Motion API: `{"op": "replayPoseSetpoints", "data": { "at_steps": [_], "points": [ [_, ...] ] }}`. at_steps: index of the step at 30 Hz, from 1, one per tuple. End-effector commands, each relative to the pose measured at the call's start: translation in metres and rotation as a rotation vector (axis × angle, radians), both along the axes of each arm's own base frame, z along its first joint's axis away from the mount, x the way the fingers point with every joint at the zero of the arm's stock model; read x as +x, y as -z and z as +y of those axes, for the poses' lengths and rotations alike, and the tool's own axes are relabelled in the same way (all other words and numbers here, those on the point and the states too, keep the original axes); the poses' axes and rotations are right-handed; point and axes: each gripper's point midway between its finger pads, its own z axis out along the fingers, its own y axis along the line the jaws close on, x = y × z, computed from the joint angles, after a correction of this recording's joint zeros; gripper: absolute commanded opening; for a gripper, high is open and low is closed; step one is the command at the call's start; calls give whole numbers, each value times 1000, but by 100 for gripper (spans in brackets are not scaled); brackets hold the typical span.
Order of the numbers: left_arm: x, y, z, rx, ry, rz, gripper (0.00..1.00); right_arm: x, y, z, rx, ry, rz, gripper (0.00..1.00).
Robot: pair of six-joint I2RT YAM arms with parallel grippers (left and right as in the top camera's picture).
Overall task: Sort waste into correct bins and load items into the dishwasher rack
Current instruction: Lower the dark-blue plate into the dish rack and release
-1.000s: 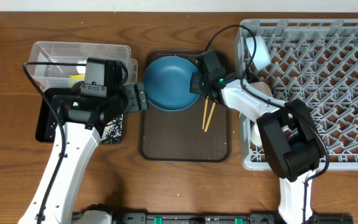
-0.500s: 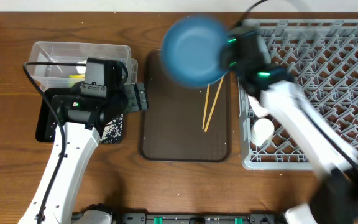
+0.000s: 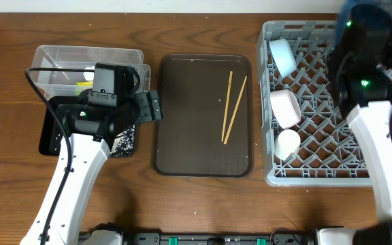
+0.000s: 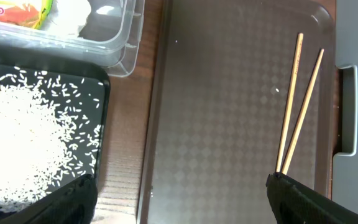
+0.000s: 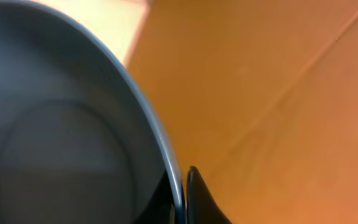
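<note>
Over the far corner of the grey dishwasher rack, the right end effector is clenched on the rim of the dark blue plate, apparently to stand it between the pegs. That arm reaches high above the tabletop. The left end effector hangs released, jaws wide, between the black tray and the brown serving tray, where two chopsticks lie unloaded.

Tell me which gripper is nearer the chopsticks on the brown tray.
Left. The left gripper hovers open at the brown tray's left edge, across the tray from the chopsticks; the right gripper holds the dark blue plate over the rack's far side.
</note>
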Motion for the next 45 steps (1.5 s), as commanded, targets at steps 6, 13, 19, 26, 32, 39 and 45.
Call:
{"op": "replayPoseSetpoints", "data": {
  "at_steps": [6,13,19,26,32,39,45],
  "points": [
    [2,-8,2,11,2,-24,89,36,24,-53,-219,26,354,1],
    [2,-8,2,11,2,-24,89,70,72,-62,-318,-67,613,1],
    [2,-8,2,11,2,-24,90,80,79,-70,-352,-81,641,1],
    [2,-8,2,11,2,-24,90,87,85,-70,-376,-144,687,1],
    [2,-8,2,11,2,-24,90,81,111,-72,-342,-181,813,1],
    [2,-8,2,11,2,-24,89,82,121,-67,-282,-207,762,6],
    [2,-8,2,11,3,-24,89,86,121,-58,-233,-207,670,84]
  ]
}}
